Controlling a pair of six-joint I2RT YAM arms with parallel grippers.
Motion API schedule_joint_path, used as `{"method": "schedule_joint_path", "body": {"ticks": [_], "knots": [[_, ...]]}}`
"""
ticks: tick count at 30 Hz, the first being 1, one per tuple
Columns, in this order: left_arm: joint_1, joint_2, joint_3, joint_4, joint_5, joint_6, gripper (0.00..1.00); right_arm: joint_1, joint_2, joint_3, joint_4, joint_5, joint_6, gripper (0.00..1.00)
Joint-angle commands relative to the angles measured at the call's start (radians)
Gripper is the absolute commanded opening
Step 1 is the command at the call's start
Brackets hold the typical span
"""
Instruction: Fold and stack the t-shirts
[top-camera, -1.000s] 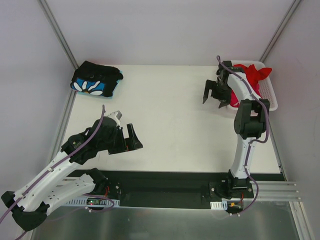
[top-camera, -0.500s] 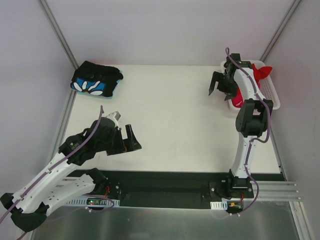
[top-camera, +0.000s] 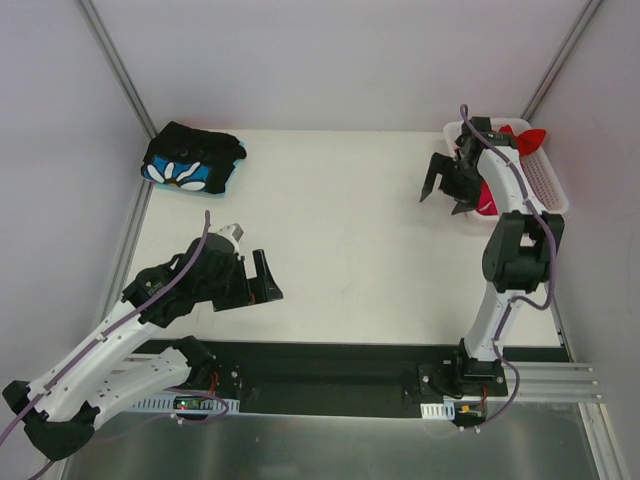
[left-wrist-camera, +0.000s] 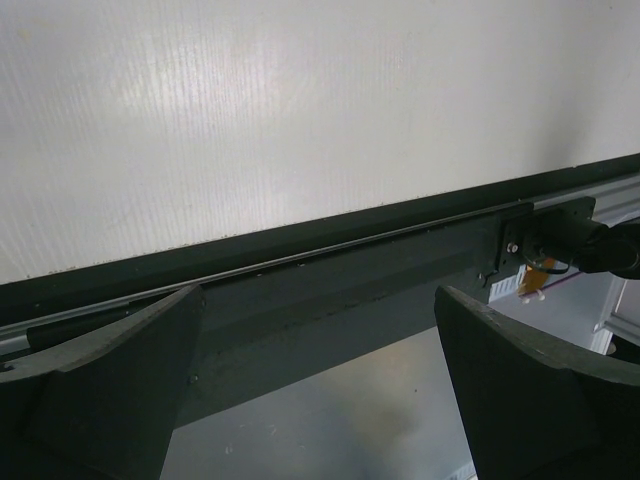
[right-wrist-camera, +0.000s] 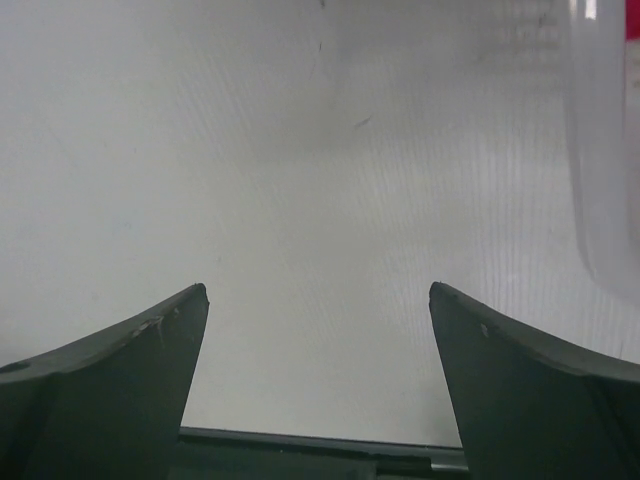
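From above, the red t-shirt sits in the white basket at far right, just right of the right gripper, the nearer arm. The folded floral t-shirt lies far left.

Left wrist: the left gripper is spread over bare table.

Right wrist: jaws are spread, with the basket wall to their right.

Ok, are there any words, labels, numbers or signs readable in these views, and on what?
No text can be read in any view.
In the left wrist view, the small white sticker on the black rail is too small and blurred to read.
The orange tag beside it is also blurred.
The black t-shirt with blue-and-white flower print shows a pattern only, no words.
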Motion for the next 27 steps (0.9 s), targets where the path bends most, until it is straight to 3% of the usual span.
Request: {"method": "schedule_joint_path", "body": {"ticks": [1, 6, 13, 27], "knots": [[-0.007, 0.011, 0.035, 0.006, -0.001, -0.011, 0.99, 0.028, -0.330, -0.140, 0.008, 0.025, 0.040, 0.96], [-0.007, -0.005, 0.026, 0.017, -0.004, -0.010, 0.99, 0.007, -0.441, -0.253, 0.004, 0.099, 0.026, 0.96], [-0.007, -0.035, 0.011, 0.019, 0.000, -0.018, 0.99, -0.061, -0.406, -0.337, 0.031, 0.223, 0.014, 0.96], [-0.009, -0.045, 0.009, 0.019, -0.001, -0.016, 0.99, -0.139, -0.130, -0.124, 0.015, 0.280, 0.068, 0.96]]}}
